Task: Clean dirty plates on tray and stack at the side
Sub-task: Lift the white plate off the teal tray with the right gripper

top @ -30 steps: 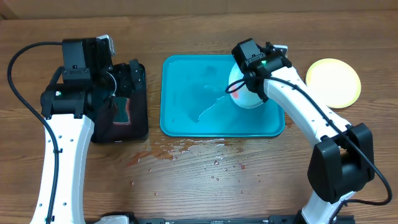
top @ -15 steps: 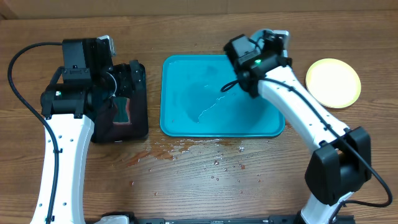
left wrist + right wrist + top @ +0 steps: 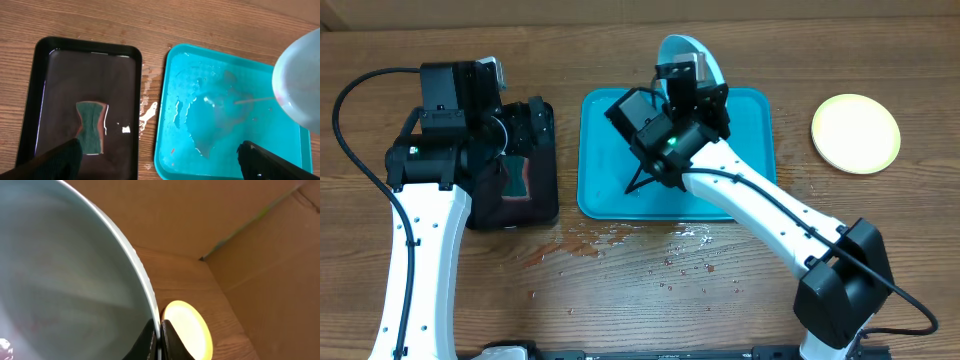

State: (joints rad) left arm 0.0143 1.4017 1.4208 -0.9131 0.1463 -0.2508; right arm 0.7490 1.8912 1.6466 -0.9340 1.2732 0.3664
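My right gripper (image 3: pixel 692 80) is shut on the rim of a pale mint plate (image 3: pixel 687 52) and holds it on edge above the far side of the turquoise tray (image 3: pixel 610 195). In the right wrist view the fingers (image 3: pixel 160 335) pinch the plate's rim (image 3: pixel 75 270). The plate also shows at the right of the left wrist view (image 3: pixel 300 80), with a red smear at its edge. The yellow-green rimmed plate (image 3: pixel 856 133) lies on the table to the right and shows in the right wrist view (image 3: pixel 187 330). My left gripper (image 3: pixel 160 165) is open above the black tray (image 3: pixel 520 205). No white plate is in view.
The black tray (image 3: pixel 85 60) holds dark water and a green sponge (image 3: pixel 91 126). The turquoise tray (image 3: pixel 172 125) is wet with faint red specks. Water drops and red spots lie on the table (image 3: pixel 620 245) in front of it. A cardboard wall (image 3: pixel 260 255) stands behind.
My right arm has swung left and lifted the mint plate from the tray's right side to its far middle, turning it on edge. The left arm has not moved.
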